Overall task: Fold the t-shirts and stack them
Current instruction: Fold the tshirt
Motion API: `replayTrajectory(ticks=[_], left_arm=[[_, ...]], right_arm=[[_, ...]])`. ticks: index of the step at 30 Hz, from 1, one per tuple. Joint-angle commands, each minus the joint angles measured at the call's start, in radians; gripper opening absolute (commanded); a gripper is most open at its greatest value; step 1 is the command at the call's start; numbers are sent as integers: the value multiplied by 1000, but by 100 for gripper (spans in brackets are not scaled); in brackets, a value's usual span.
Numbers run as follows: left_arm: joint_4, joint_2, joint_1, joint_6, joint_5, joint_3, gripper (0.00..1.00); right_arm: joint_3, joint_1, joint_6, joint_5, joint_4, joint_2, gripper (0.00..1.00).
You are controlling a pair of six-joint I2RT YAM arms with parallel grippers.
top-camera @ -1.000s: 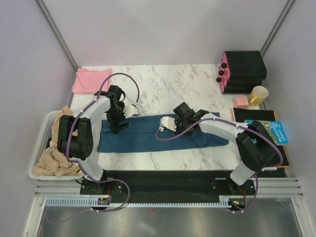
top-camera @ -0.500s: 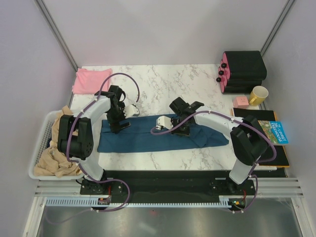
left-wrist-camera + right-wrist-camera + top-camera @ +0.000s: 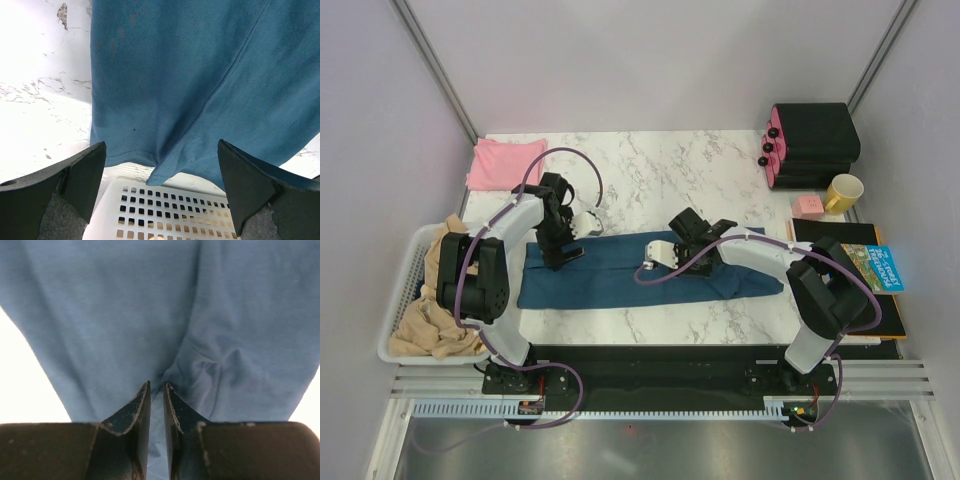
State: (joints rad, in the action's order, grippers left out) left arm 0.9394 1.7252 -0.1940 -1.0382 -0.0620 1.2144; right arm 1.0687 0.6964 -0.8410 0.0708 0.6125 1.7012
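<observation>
Teal shirt (image 3: 620,278) lies folded into a long band across the near middle of the marble table (image 3: 660,170), its left end close to the white basket (image 3: 404,290). Basket sits at the table's left edge and holds beige clothes (image 3: 428,325). Pink shirt (image 3: 506,162) is folded at the far-left corner, well apart from the teal one. Left gripper (image 3: 161,144) is over the teal shirt's left end, jaws spread wide, nothing between them, hem and basket grid visible under it. Right gripper (image 3: 157,386) is down at mid-band, jaws parted by a narrow slit, tips at a small pucker in the cloth.
</observation>
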Motion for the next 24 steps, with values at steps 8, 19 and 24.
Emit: replayTrajectory(ticks=[8,19,24], left_arm=[[-8,17,-5,17,-19,34,100],[-8,22,-5,15,-18,42,100],[-7,22,-5,9,-15,45,100]], right_arm=[[-52,-5,23,-106,-151,-20,23],[-15,-5,17,-74,-100,-25,0],[86,-9,20,58,45,-29,0]])
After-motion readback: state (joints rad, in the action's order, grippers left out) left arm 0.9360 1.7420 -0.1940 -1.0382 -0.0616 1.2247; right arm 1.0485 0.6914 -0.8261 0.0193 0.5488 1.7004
